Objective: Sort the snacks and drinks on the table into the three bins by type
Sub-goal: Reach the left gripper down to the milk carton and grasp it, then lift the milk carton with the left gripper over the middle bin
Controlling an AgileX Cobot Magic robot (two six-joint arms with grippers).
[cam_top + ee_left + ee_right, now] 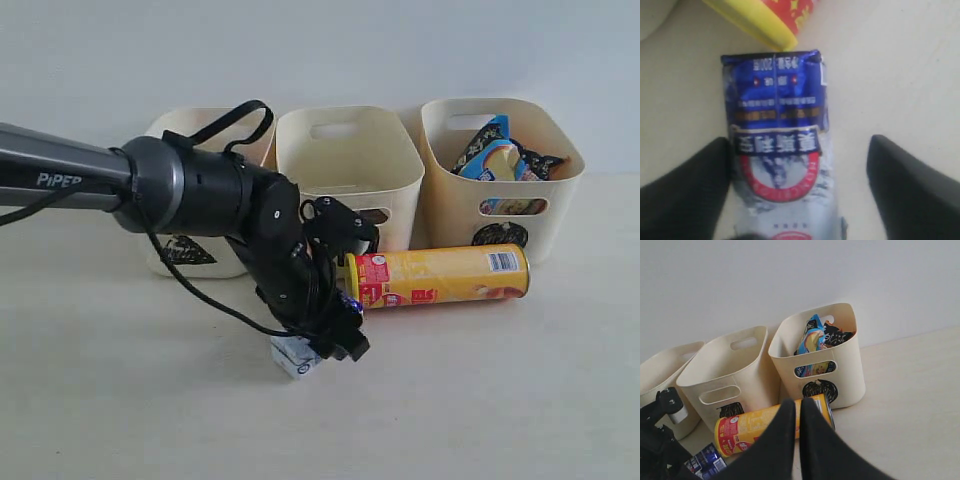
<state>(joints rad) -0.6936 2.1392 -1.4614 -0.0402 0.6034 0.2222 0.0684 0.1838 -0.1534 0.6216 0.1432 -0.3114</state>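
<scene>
By the left-hand cream plastic tub (195, 116), the left arm leans low over the table (500, 400). Its end effector (800, 150) stands apart, straddling the small white-blue carton (292, 359), which lies flat there; one finger looks to be against the carton's side, the other well clear. I'd say the step in hand is taking up the drink: close squarely, lift, then carry it to its tub. The middle cream tub (345, 165) shows something dark brown inside, through its handle slot. Before it lies the yellow chip tube (450, 275), unsorted. The right cream tub (455, 205) holds the blue and dark noodle packets (495, 155). The right end effector (798, 402) hangs pressed together, holding nothing.
</scene>
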